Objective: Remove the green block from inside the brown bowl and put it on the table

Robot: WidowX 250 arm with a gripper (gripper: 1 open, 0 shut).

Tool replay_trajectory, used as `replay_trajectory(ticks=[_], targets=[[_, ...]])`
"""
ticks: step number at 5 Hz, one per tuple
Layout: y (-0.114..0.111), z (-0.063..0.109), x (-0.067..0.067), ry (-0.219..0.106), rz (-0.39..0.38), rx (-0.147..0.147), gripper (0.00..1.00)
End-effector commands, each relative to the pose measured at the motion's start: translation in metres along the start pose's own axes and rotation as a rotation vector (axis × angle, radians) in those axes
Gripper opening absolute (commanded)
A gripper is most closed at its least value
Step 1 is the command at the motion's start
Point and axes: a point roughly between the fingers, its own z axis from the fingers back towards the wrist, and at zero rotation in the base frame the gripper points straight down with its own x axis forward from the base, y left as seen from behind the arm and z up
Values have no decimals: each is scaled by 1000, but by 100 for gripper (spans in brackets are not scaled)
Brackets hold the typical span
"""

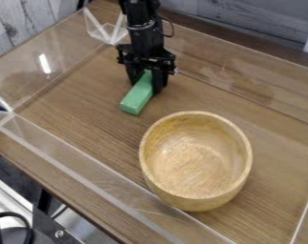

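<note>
The green block [137, 96] lies on the table [80, 114], left of and behind the brown bowl [195, 159]. The black gripper [149, 83] points straight down over the block's far end, its fingers shut on that end. The block's near end rests on the tabletop, angled toward the front left. The bowl is empty, its pale grained inside fully visible, and it stands apart from the block and the gripper.
Clear acrylic walls [54, 157] border the table on the left, front and back. A clear acrylic corner piece sits left of the arm at the back left corner. Bare wood lies left of the block.
</note>
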Motion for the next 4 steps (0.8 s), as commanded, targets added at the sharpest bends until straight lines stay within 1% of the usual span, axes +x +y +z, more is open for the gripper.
replay_trajectory(ticks=[1, 4], targets=[[10, 5, 0, -9, 20, 10, 0], [15, 4, -2, 11, 32, 12, 0]])
